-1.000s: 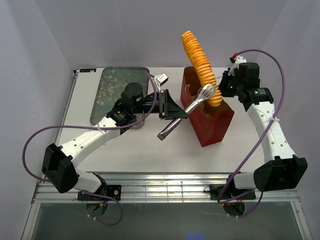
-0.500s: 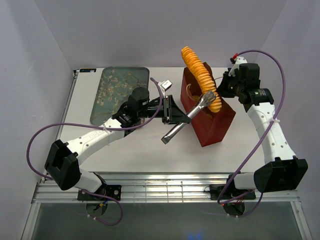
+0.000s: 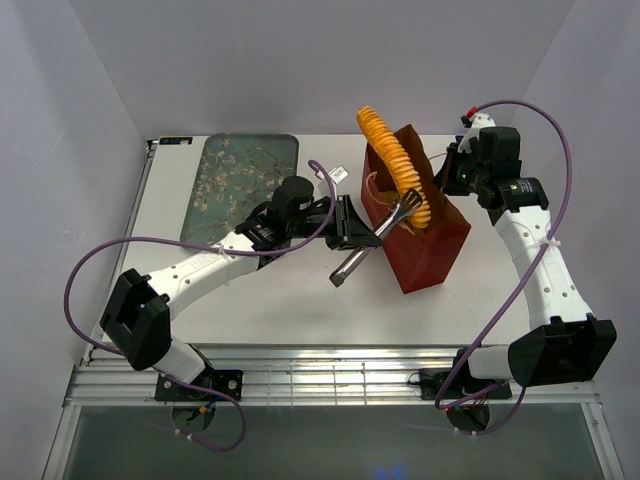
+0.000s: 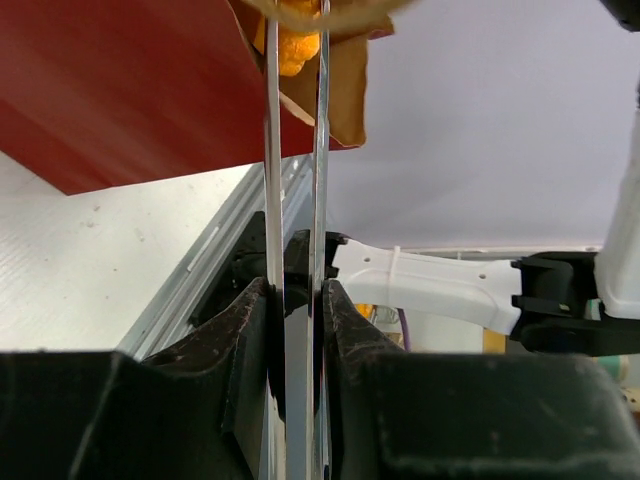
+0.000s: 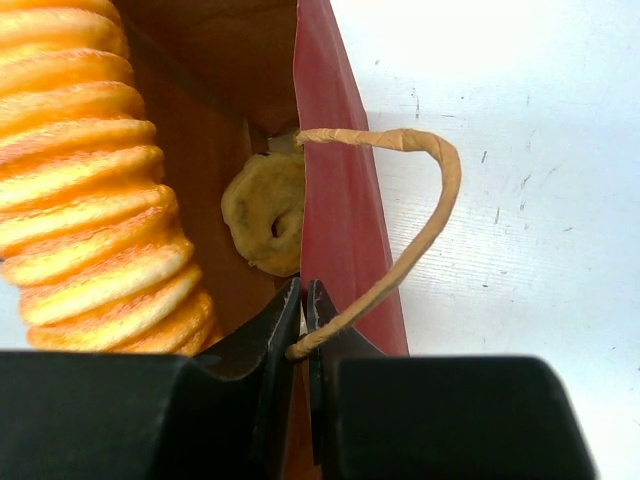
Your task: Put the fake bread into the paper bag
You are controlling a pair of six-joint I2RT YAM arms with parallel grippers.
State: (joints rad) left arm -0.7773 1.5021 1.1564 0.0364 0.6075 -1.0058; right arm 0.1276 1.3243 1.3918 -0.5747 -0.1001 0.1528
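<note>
A long ridged golden loaf of fake bread [image 3: 390,160] leans with its lower end inside the red paper bag [image 3: 432,252], its top sticking out above the rim. Metal tongs [image 3: 372,240] pinch the loaf near the bag's mouth. My left gripper [image 3: 348,222] is shut on the tongs' handles [image 4: 322,150], just left of the bag [image 4: 130,90]. My right gripper [image 5: 305,292] is shut on the bag's wall [image 5: 340,200] at its string handle [image 5: 425,220]. In the right wrist view the loaf [image 5: 90,200] fills the left side and a round bun [image 5: 265,215] lies deeper in the bag.
A grey floral tray [image 3: 235,180] lies at the back left of the white table [image 3: 280,300]. A small white tag [image 3: 339,173] hangs near the left wrist. Purple cables loop beside both arms.
My left arm has moved down with the tongs, and the loaf has come down further into the bag. The right gripper has kept its hold on the bag's edge.
</note>
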